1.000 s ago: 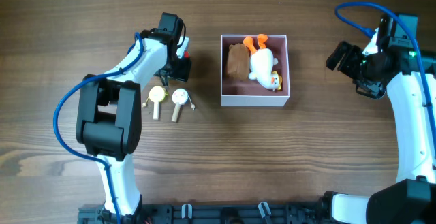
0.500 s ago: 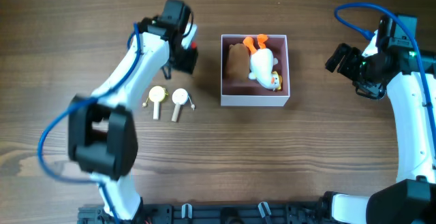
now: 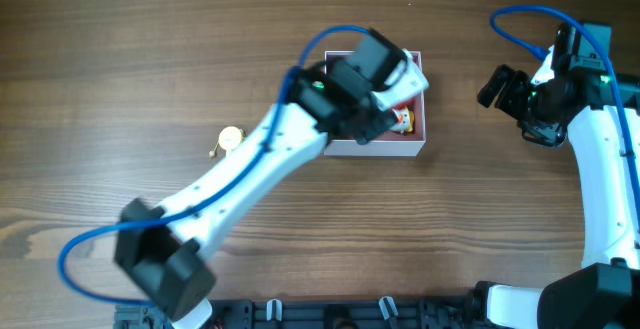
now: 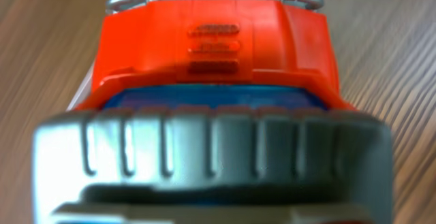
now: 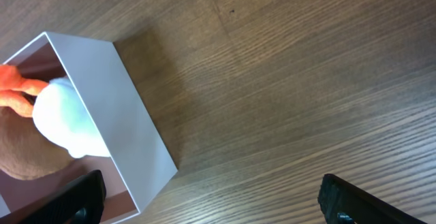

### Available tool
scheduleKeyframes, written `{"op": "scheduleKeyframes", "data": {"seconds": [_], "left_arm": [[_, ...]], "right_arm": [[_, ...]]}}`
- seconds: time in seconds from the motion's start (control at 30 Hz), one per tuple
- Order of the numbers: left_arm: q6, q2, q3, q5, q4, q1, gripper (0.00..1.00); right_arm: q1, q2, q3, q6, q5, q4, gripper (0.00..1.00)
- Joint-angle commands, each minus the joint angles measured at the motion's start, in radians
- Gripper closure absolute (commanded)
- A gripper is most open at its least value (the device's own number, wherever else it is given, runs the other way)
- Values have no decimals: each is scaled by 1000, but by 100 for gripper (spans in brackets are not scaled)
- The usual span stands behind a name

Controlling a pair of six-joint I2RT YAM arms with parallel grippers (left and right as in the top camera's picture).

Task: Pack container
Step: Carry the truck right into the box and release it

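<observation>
The container (image 3: 390,147) is a square white box with a pink inside, at the table's middle back. It holds a white duck plush (image 3: 403,119) and a brown plush (image 5: 20,157); my left arm hides most of them from above. My left gripper (image 3: 374,87) is over the container, shut on an orange toy car (image 4: 218,47) with blue windows and grey trim, which fills the left wrist view. My right gripper (image 5: 214,203) is open and empty, right of the container (image 5: 116,101), also seen overhead (image 3: 500,84).
A small cream round-headed toy (image 3: 231,139) lies on the wood left of the container. A second one beside it is hidden by my left arm, which stretches from the front left across the table. The right arm stands at the right edge.
My left arm has swung right from the table's left side, carrying the orange toy car to above the container. The right arm has not moved.
</observation>
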Motion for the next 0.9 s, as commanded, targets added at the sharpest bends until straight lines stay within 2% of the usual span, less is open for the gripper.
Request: {"op": "scheduleKeyframes", "data": {"seconds": [0.0, 0.13, 0.33, 0.67, 0.77, 0.87], "left_arm": [[227, 105, -4, 3, 39, -23, 71], [247, 190, -4, 24, 88, -29, 70], [247, 266, -4, 24, 113, -29, 61], [238, 274, -3, 16, 159, -26, 48], [235, 274, -3, -1, 156, -26, 39], [239, 267, -3, -65, 140, -26, 39]], "right_arm": [[-1, 7, 2, 0, -1, -11, 0], [-2, 7, 2, -1, -1, -14, 0], [-1, 7, 2, -8, -1, -18, 0], [-2, 7, 2, -26, -1, -30, 0], [-1, 7, 2, -26, 0, -31, 0], [-2, 7, 2, -26, -1, -33, 0]]}}
